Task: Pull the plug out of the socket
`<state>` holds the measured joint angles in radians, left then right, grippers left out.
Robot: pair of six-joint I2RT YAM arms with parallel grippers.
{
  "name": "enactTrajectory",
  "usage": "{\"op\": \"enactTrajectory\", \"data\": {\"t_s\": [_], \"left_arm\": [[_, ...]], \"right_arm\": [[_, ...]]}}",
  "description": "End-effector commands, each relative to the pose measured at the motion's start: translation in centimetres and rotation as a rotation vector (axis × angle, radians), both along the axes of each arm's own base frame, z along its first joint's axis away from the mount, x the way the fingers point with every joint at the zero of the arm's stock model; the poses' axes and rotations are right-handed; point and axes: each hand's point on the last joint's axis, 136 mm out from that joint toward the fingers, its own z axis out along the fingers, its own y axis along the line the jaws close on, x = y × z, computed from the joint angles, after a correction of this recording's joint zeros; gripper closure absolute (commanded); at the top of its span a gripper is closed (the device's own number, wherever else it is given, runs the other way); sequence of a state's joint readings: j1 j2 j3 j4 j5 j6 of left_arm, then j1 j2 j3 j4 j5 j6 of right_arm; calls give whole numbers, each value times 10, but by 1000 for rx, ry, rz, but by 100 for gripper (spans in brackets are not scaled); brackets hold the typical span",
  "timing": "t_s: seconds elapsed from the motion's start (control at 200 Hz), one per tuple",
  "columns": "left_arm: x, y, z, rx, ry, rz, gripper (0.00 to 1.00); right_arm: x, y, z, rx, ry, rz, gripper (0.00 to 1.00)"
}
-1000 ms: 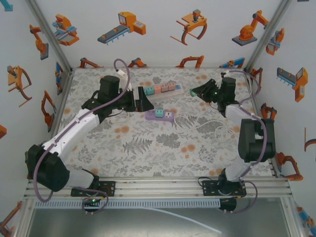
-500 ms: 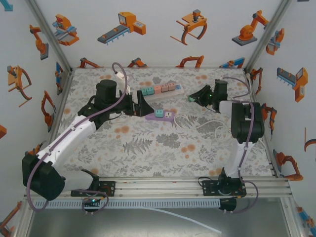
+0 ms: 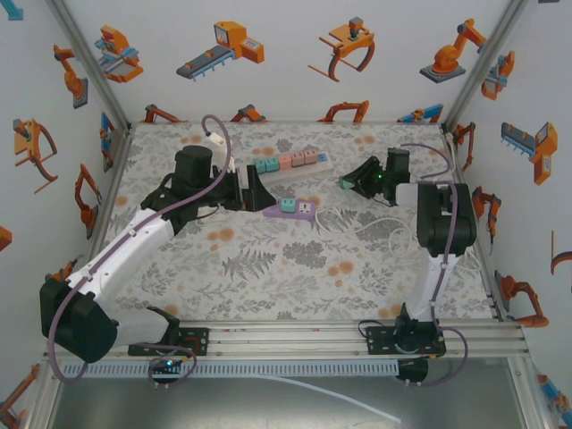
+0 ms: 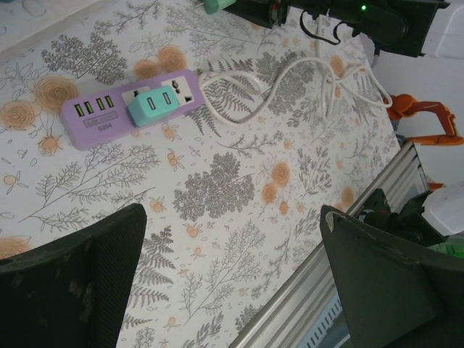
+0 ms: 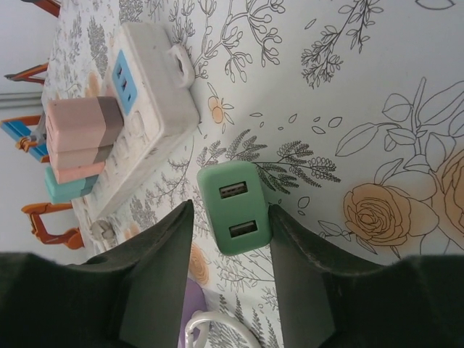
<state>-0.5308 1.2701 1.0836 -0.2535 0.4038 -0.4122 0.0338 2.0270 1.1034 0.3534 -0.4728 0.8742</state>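
Note:
A mint-green plug (image 5: 235,206) with two USB ports sits between my right gripper's (image 5: 230,208) fingers, low over the flowered table, well clear of the socket. The jaws stand slightly apart: a gap shows on the plug's left side, while the right finger (image 5: 290,246) touches it. From above, this plug (image 3: 344,183) is at the right gripper (image 3: 351,180), right of the purple socket strip (image 3: 293,209). That strip (image 4: 109,112) carries a teal plug (image 4: 156,105). My left gripper (image 4: 232,217) hangs wide open with nothing between its fingers, hovering at the strip's left end (image 3: 259,189).
A white power strip (image 3: 290,163) with pink and teal plugs lies at the back, also in the right wrist view (image 5: 152,109). A white cable (image 4: 290,80) loops right of the purple strip. The table's metal front rail (image 4: 319,290) lies well in front of the left gripper.
The right gripper's jaws have loosened around the green plug. The right arm has folded back, with the gripper staying near the same spot. The left arm drew back slightly.

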Motion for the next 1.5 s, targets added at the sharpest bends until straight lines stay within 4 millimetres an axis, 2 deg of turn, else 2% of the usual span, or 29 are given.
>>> {"op": "enactTrajectory", "data": {"t_s": [0.0,0.185,0.315,0.441,0.576,0.686,0.796,0.846,0.916,1.036,1.156,1.232,1.337,1.497], "left_arm": [[0,1,-7,29,12,6,3],[3,4,-11,49,17,32,3],[9,15,-20,100,34,98,3],[13,20,-26,127,50,137,3],[19,24,-29,140,66,180,3],[28,36,-37,164,91,274,3],[37,43,-48,166,132,345,3],[41,44,-52,160,150,367,3],[47,44,-58,153,171,389,3],[57,41,-68,141,204,414,3],[67,38,-78,139,242,430,2],[72,36,-84,147,267,434,1],[77,33,-93,150,293,448,0],[88,35,-112,175,343,481,4]], "right_arm": [[-7,-8,-3,-34,6,-15,52],[-13,-14,9,-78,-6,-23,48],[-15,-18,28,-102,-39,-30,47],[-17,-20,55,-119,-94,-37,46],[-21,-20,96,-130,-194,-35,46],[-31,-12,138,-163,-342,-12,44],[-48,5,174,-290,-499,63,42],[-58,20,189,-374,-586,128,42],[-73,43,199,-484,-702,232,41],[-101,87,195,-635,-889,439,39],[-136,132,176,-713,-1107,676,38],[-155,152,161,-754,-1214,803,33],[-165,168,141,-769,-1247,935,32],[-161,185,123,-725,-1234,1051,32]]}}
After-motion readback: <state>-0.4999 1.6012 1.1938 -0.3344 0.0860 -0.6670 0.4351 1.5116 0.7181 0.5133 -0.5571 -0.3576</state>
